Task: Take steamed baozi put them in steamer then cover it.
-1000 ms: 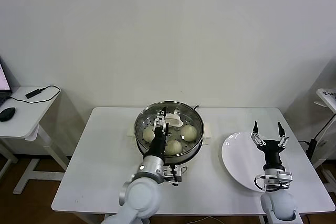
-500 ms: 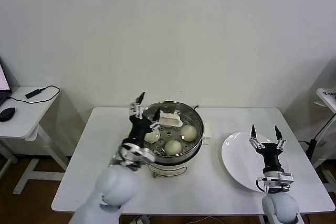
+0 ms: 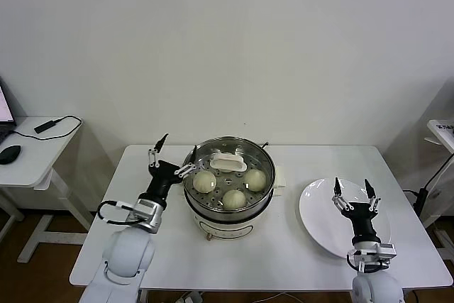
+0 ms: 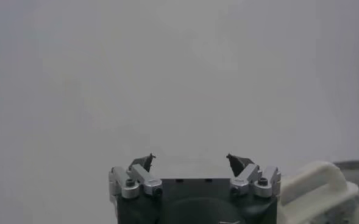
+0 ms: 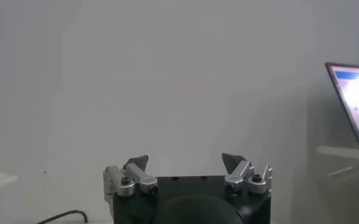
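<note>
Three baozi [image 3: 233, 198] sit in the steamer [image 3: 228, 212] mid-table, under the glass cover [image 3: 228, 163]. The left gripper [image 3: 172, 152], jaws wide and empty, hangs just beside the pot's left rim. The right gripper [image 3: 353, 190], equally wide and empty, hovers over the bare white plate [image 3: 316, 212].

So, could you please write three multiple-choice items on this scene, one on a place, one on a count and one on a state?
1. Where is the left gripper?
A. beside the steamer's left rim
B. over the plate
C. inside the pot

2. How many baozi show in the steamer?
A. one
B. three
C. six

3. How is the right gripper?
A. shut on a bun
B. open, empty
C. shut on the cover

Answers:
1 A, its fingers stand left of the rim.
2 B, three buns show through the glass.
3 B, fingers spread above the plate.
</note>
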Action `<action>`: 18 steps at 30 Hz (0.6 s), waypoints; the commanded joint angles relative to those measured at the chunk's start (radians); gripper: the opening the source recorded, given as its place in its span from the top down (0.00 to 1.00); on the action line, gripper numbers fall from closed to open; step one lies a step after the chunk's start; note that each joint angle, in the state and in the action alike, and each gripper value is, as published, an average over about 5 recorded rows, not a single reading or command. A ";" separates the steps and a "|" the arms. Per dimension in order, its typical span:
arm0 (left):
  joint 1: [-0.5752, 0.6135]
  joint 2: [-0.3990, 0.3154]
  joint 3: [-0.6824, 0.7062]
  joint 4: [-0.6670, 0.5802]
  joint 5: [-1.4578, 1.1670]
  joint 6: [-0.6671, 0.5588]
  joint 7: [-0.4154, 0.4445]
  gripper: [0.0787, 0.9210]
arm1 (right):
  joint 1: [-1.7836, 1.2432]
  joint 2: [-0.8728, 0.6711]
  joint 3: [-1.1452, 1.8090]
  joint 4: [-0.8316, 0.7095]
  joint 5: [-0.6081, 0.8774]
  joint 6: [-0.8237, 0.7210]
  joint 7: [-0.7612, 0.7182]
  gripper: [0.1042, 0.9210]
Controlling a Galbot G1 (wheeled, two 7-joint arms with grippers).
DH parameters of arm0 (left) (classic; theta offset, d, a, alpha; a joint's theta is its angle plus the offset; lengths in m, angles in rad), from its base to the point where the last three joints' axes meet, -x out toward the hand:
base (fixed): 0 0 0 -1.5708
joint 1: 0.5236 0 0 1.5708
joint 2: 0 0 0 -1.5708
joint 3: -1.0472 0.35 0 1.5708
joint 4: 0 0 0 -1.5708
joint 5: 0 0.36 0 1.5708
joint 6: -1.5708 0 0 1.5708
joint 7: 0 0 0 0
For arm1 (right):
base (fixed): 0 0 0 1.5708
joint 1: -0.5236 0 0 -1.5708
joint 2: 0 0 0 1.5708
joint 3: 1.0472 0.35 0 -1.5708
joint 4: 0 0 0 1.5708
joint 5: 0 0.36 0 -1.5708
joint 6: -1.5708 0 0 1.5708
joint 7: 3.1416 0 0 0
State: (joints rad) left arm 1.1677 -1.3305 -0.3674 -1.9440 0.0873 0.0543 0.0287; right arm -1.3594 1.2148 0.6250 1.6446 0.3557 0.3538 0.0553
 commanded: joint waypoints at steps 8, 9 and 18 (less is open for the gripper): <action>0.137 -0.007 -0.155 0.068 -0.098 -0.136 -0.004 0.12 | -0.094 0.015 0.008 0.020 0.005 0.029 -0.016 0.12; 0.143 -0.007 -0.157 0.072 -0.088 -0.139 -0.003 0.12 | -0.100 0.016 0.010 0.024 0.004 0.029 -0.016 0.12; 0.154 -0.006 -0.188 0.097 -0.058 -0.145 -0.007 0.12 | -0.147 0.032 0.018 0.028 -0.007 0.056 -0.023 0.12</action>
State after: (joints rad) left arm 1.2855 -1.3349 -0.5112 -1.8713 0.0155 -0.0615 0.0233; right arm -1.4571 1.2369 0.6403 1.6723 0.3580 0.3858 0.0397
